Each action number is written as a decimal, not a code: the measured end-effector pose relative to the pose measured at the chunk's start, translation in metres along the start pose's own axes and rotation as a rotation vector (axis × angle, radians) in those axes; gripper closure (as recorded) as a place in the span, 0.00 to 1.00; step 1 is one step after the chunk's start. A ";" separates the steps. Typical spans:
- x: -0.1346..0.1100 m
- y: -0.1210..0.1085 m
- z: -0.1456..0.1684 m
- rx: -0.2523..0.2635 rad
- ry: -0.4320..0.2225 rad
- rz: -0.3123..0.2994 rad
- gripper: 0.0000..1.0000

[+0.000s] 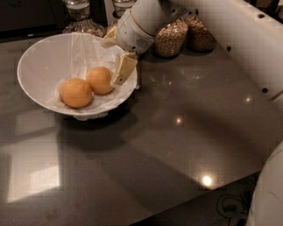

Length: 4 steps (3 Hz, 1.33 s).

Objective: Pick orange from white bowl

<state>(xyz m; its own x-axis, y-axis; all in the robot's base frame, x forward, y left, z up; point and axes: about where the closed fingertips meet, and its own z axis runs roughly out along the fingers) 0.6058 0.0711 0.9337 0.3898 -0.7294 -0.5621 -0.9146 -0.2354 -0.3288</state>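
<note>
The white bowl [33, 66] stands at the left of the dark counter, lined with crinkled paper. Two oranges lie in it side by side. The orange [100, 80] on the right looks slightly paler; its twin [76, 92] lies in front and to the left. My gripper [112, 62] reaches down over the bowl's right rim, just right of the paler orange. It is open and empty. One cream finger [124, 68] hangs close beside that orange, and the other finger sits further back against the paper.
Glass jars of grains [170, 39] stand behind the bowl along the back, with two more [78, 13] at the top left. My white arm [230, 39] crosses the upper right. The counter's front edge runs along the bottom right, with cables [230, 205] below.
</note>
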 end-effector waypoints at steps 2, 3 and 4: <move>-0.009 0.000 0.034 -0.081 -0.034 -0.014 0.23; -0.002 -0.001 0.043 -0.100 -0.034 0.002 0.22; 0.009 -0.002 0.051 -0.111 -0.023 0.022 0.24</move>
<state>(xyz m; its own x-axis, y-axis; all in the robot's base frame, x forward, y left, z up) 0.6170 0.0983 0.8906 0.3704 -0.7209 -0.5857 -0.9289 -0.2900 -0.2306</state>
